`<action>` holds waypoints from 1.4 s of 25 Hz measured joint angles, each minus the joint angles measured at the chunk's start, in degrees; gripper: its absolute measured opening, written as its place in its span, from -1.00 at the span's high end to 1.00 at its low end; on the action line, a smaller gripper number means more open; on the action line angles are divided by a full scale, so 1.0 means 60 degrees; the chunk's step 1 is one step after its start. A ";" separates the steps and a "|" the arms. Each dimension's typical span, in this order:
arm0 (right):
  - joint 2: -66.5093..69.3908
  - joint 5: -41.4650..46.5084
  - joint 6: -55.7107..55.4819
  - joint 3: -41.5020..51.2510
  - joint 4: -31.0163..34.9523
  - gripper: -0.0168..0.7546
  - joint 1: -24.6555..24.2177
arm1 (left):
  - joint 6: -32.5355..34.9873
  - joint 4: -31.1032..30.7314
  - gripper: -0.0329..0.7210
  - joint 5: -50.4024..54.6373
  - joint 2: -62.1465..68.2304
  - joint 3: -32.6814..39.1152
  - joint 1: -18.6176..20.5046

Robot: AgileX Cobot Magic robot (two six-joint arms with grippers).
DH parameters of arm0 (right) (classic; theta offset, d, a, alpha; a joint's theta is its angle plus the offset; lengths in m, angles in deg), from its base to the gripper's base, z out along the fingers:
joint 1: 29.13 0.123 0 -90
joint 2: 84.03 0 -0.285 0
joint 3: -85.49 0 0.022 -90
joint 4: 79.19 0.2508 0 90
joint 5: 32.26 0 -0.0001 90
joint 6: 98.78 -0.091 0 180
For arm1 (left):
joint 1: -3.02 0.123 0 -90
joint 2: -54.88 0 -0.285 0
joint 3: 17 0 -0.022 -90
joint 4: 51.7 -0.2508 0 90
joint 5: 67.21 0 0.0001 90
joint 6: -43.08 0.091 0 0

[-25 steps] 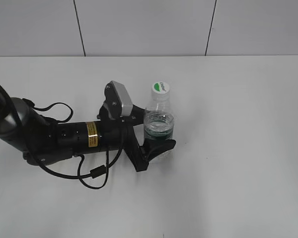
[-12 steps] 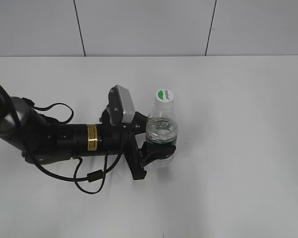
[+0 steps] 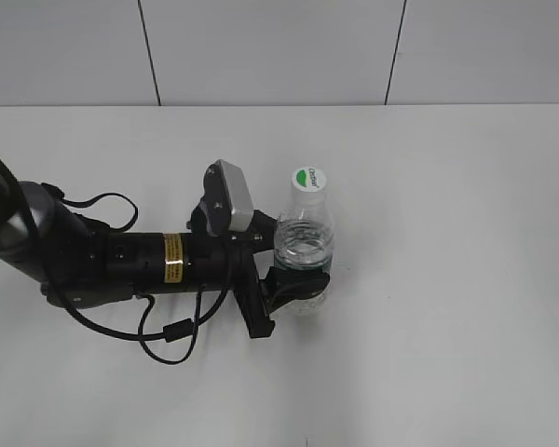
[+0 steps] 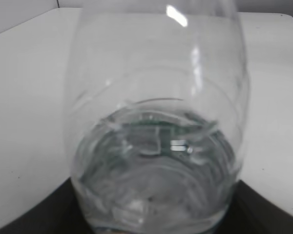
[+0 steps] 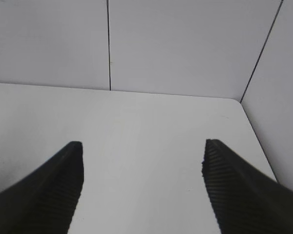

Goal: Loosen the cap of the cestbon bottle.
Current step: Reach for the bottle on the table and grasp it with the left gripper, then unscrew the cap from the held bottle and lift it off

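The cestbon bottle (image 3: 304,244) stands upright on the white table, clear with a dark green label band low on its body. Its white cap (image 3: 307,180) with a green leaf mark sits on the neck. My left gripper (image 3: 296,282) reaches in from the left and is shut on the bottle's lower body. In the left wrist view the bottle (image 4: 156,141) fills the frame between the dark jaws; the cap is out of that view. My right gripper (image 5: 141,161) is open and empty over bare table, and it does not show in the exterior view.
The white table (image 3: 447,326) stretches around the bottle. A grey panelled wall (image 3: 279,51) rises behind the far edge. The left arm's black cable (image 3: 172,331) loops on the table in front of the arm. The right wrist view shows a table corner by the wall (image 5: 237,100).
The left gripper and the bottle shifted slightly right and toward the front over the last second. In the last half second almost nothing moved.
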 joint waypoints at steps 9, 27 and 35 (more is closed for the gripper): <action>0.2689 0.2259 0.0352 -0.1994 0.0000 -0.55 0.0000 | -0.0044 -0.0037 -0.18 0.0233 -0.0048 -0.0022 0.0000; 0.6560 0.4328 0.1555 -0.4673 -0.0430 -0.39 0.1653 | -0.0341 0.0271 -0.18 0.0296 -0.0048 -0.0034 -0.0012; 0.8183 0.5043 0.1076 -0.5820 -0.0549 -0.29 0.3146 | -0.0466 0.0371 -0.18 0.0303 -0.0048 -0.0034 -0.0015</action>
